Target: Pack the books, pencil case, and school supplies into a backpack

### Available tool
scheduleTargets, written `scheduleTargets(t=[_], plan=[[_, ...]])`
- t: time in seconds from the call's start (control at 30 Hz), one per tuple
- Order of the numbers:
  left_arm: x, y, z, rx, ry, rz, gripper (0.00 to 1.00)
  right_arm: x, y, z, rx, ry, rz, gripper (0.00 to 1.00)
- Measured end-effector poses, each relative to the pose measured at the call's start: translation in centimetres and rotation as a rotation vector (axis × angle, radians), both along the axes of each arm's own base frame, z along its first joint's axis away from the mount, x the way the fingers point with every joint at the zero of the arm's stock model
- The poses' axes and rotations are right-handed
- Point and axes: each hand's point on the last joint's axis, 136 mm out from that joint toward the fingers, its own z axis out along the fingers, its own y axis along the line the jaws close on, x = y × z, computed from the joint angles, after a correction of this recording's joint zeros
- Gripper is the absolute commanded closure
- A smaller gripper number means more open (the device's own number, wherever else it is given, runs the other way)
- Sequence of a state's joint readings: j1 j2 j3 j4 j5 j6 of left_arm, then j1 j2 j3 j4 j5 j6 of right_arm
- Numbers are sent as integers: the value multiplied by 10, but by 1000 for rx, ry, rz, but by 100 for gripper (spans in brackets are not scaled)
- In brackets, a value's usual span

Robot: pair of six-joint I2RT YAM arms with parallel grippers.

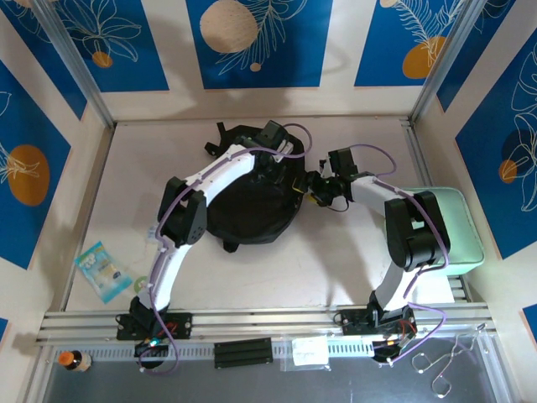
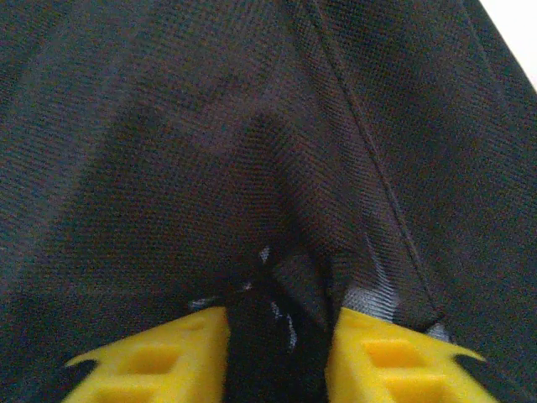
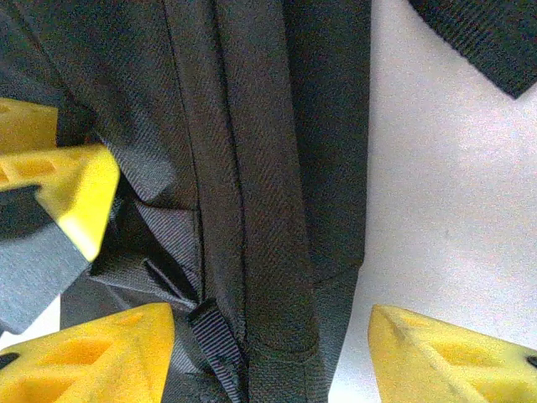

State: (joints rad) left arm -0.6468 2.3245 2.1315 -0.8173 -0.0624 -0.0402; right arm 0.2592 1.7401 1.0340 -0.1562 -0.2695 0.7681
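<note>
The black backpack (image 1: 247,201) lies flat in the middle of the table. My left arm reaches over it, and its gripper (image 1: 284,158) is down at the far right part. In the left wrist view the yellow fingers (image 2: 159,357) of the left gripper (image 2: 277,332) pinch a raised fold of the backpack's black fabric (image 2: 252,126). My right gripper (image 1: 313,190) is at the backpack's right edge. In the right wrist view this gripper (image 3: 268,327) stands open astride the backpack's seamed edge (image 3: 277,168), with bare table beside its right finger (image 3: 445,353). The books and the pencil case are out of view.
A mint green box (image 1: 457,227) sits at the right, under my right arm. A blue and white packet (image 1: 102,270) lies near the left front corner. Another yellow finger (image 3: 80,189) shows at the left of the right wrist view. A strap (image 3: 487,38) lies on the table there.
</note>
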Motion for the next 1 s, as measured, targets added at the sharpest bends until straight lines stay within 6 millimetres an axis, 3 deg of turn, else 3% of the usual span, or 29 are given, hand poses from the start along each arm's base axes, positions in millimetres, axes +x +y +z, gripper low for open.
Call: scheduleTargets(t=[0.33,0.7,1.0], plan=[[2,-1,3,-57,19,108,91,-2,3,0,-2,2,5,39],[4,1,4,-69,2,144,94,-3,7,-8,-16,25,21,47],[2,8,20,-69,-32,157,96,-2,15,-20,-46,68,50,62]])
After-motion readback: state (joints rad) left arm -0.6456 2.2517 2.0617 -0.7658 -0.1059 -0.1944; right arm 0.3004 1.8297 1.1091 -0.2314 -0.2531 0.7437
